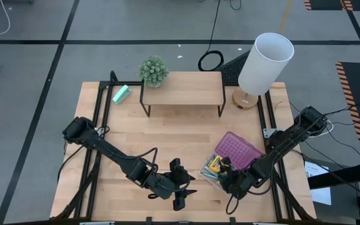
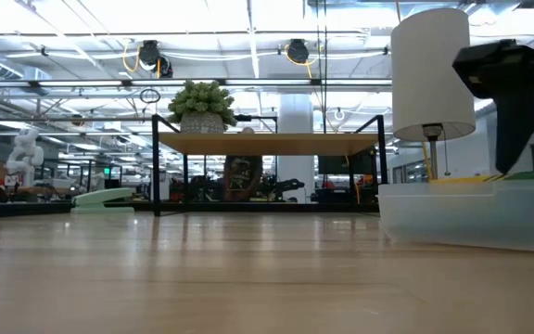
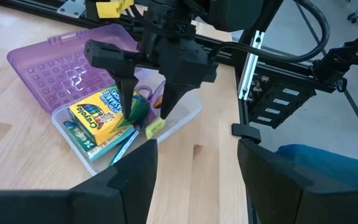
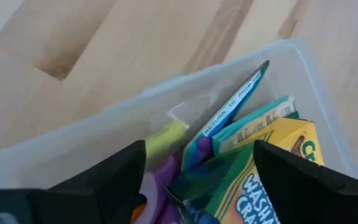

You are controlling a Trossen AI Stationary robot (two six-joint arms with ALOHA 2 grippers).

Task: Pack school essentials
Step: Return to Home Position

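We see a wooden table (image 1: 167, 137) with two dark arms over its front part. The right gripper (image 3: 146, 102) hangs just over the clear box (image 3: 179, 121), and its two fingers are spread apart with nothing between them. The tips point down into the box. Inside the box lies the yellow crayon box (image 3: 98, 118), with a greenish card pack (image 4: 253, 127) pressed beside it. We also see the purple scissors handle (image 4: 160, 177) and a small yellow-green piece (image 4: 163, 140) near the box wall. The purple lid (image 3: 61, 65) is flipped open and lies flat on the table, joined to the box. The left gripper (image 1: 181, 187) waits near the front edge of the table, just beside the box, and its fingers are wide apart and empty. At the back of the table stands a little wooden shelf (image 1: 181, 87) with a small green plant (image 1: 153, 70) on it. A lamp with a white shade (image 1: 265, 62) stands at the back right. A mint-green block (image 1: 122, 94) lies at the back left, well apart from the box.
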